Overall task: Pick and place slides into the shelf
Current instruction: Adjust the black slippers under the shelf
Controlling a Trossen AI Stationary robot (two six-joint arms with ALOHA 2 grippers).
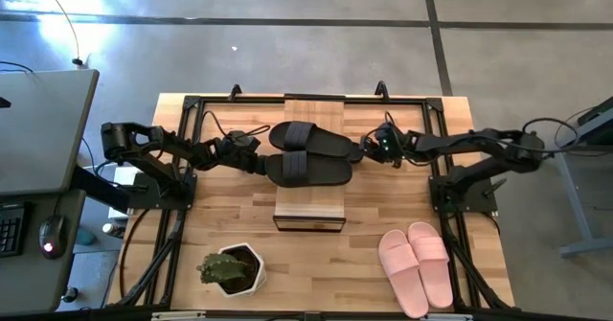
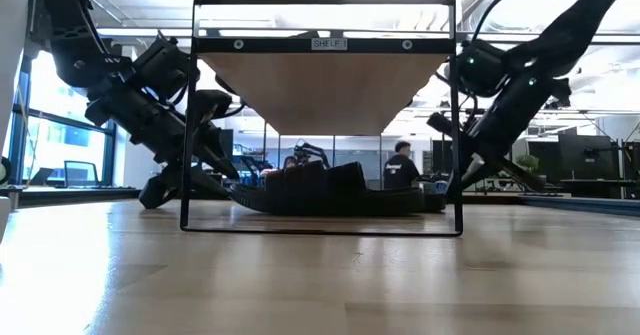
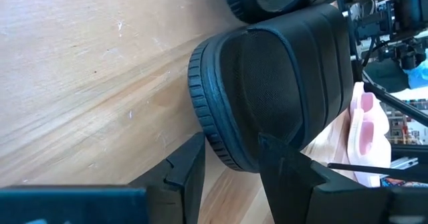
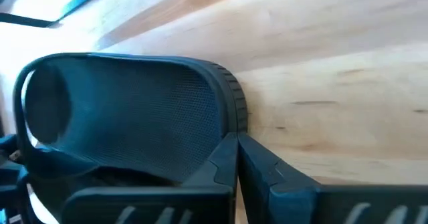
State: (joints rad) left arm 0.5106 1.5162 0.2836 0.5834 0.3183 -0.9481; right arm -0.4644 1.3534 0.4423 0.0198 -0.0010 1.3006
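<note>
Two black slides lie side by side across the shelf. The high view shows them over the middle of its plank. The low view shows another black pair low down, under the plank. My left gripper is part open around the left end of a lower slide. My right gripper is shut and empty, its tips at the right end of a lower slide. My left gripper has a lower slide's left end between its two fingers. One finger lies over the footbed and the other stands against the ribbed sole edge. The fingers slant down from the table's left, along the slide, which lies flat on the wood. My right gripper's shut fingertips stand at a lower slide's ribbed end rim, slanting down from the table's right. I cannot tell whether they touch it.
A pale pink pair of slides lies near the table's front right, and a potted plant stands at the front left. Black frame rails border the table. A desk with a mouse stands to the left. People show in the room beyond.
</note>
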